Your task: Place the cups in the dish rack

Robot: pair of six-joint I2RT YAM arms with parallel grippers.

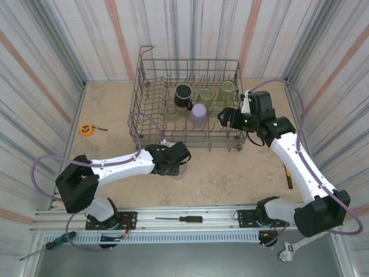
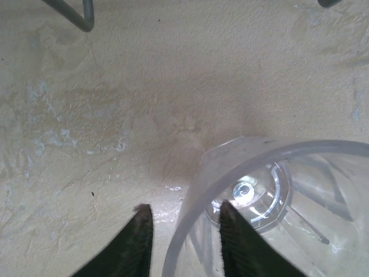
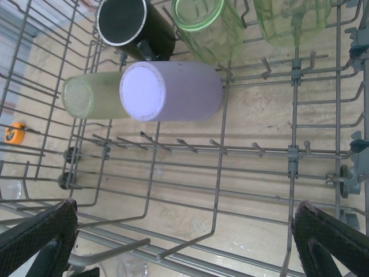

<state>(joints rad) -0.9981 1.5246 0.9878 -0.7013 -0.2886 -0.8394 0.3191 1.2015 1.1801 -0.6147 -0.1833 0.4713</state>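
Note:
A clear plastic cup (image 2: 288,158) stands upright on the table just in front of the dish rack (image 1: 144,86). My left gripper (image 2: 181,210) is down over the cup's rim, one finger inside and one outside. The jaws are narrow, and a strip of table shows between the outer finger and the wall. In the top view the left gripper (image 1: 179,158) covers this cup. In the rack are a black mug (image 3: 130,26), a lavender cup (image 3: 173,91) and three green tumblers (image 3: 92,97). My right gripper (image 3: 183,242) hangs wide open over the rack's right part, holding nothing.
An orange tape measure (image 1: 86,129) lies on the table at the left. A screwdriver (image 1: 181,219) rests on the front rail, and a green-handled one (image 1: 57,241) at the near left. A small tool (image 1: 289,178) lies by the right wall. A rack leg (image 2: 81,14) stands beyond the clear cup.

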